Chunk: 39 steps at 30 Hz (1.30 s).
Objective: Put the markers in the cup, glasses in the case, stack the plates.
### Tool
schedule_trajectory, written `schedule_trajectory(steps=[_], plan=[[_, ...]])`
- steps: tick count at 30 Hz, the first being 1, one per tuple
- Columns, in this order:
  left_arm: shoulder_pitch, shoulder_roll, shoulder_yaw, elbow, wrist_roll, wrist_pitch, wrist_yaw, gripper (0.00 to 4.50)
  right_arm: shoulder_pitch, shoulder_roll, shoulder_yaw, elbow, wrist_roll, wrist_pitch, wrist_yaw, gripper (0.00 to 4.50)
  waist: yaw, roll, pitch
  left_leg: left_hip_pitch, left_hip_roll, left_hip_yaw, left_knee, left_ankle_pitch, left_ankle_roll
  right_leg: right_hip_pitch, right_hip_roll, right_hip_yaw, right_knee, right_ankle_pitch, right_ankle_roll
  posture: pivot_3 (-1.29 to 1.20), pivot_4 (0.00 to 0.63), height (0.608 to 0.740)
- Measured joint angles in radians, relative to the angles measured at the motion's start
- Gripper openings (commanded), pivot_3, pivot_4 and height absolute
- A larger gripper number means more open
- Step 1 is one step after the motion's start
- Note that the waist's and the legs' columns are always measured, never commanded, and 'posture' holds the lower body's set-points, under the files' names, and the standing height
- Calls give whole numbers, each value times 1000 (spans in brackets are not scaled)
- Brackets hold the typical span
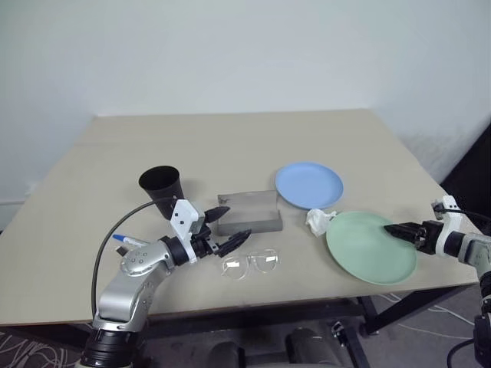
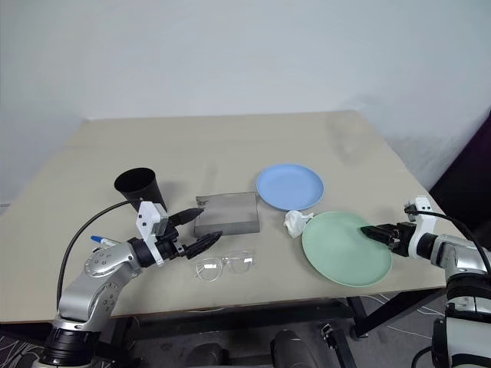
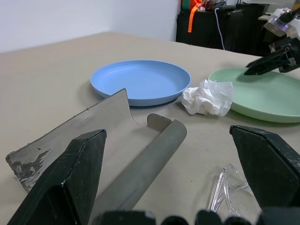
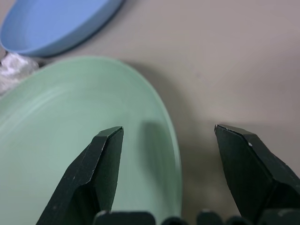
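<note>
right gripper (image 4: 164, 154): your jaws stand wide and hold nothing; the near rim of the green plate (image 1: 368, 249) runs up between the two fingers, one finger over the plate and one over the bare table (image 1: 230, 138)
green plate: it lies flat at the table's right front edge, its rim between your right jaws and touching none of them as far as you can see
blue plate (image 1: 308, 185): it sits just beyond and to the left of the green one, the two close but not overlapping, with a crumpled tissue (image 1: 318, 221) between them against the green rim
nearer arm for the plates: your right one, by a clear margin
left gripper (image 1: 227, 225): your jaws are spread and empty, pointing toward the right across the grey case (image 1: 248, 211)
glasses (image 1: 251, 263): they lie on the table just in front of the case, long axis running left to right, slightly below your left fingertips
cup (image 1: 163, 188): it stands upright left of the case
marker (image 1: 126, 240): you see a blue-capped one on the table behind your left arm, not yet in the cup
judgement: the next move likely turns on closing over the green rim, so keep the rim centred between the fingers
</note>
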Motion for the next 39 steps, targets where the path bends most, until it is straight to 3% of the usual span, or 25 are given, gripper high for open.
schedule_trajectory(steps=[1, 4, 11, 12, 24, 33, 39], plan=[[0, 0, -1, 0, 0, 0, 0, 4493, 0, 0, 0, 0, 0, 3, 1, 3362, 0, 0, 0, 0, 0, 0, 0, 0, 0, 0, 0, 0, 0, 0, 0, 0, 0, 740], [0, 0, -4, 0, 0, 0, -4, 4500, 1, 0, -1, 0, 0, 10, 2, 2555, 0, 0, 0, 0, 0, 0, 0, 0, 0, 0, 0, 0, 0, 0, 0, 0, 0, 740], [0, -1, -20, 5, 1, -1, -5, 4500, 2, 0, -2, 0, 0, 18, 6, 144, 0, 0, 0, 0, 0, 0, 0, 0, 0, 0, 0, 0, 0, 0, 0, 0, 0, 740], [0, -2, -21, 5, 2, -1, -6, 4500, 2, 0, -7, 0, 2, 18, 12, 24, 0, 0, 0, 0, 0, 0, 0, 0, 0, 0, 0, 0, 0, 0, 0, 0, 0, 740], [0, -3, -31, 6, 7, -3, -8, 4500, -23, 4, -21, 44, 9, 24, 39, 24, -1, -1, 0, 3, 0, 1, 0, 0, 0, 2, 0, 2, 0, 0, -1, 0, 0, 740], [-1, -4, -32, 19, 9, -9, -16, 4500, -80, 7, -94, -22, 125, 123, 124, 24, 0, 0, 0, 2, 0, 1, 0, 0, 0, 1, 1, 2, 0, 0, 0, 0, 0, 740], [-2, -4, -32, 22, 18, -10, -19, 4500, -127, 90, -108, -89, 135, 136, 29, 24, -6, 1, 0, 1, 0, 1, 0, 0, 0, 0, 1, 2, 0, 0, 0, 0, 0, 740]])
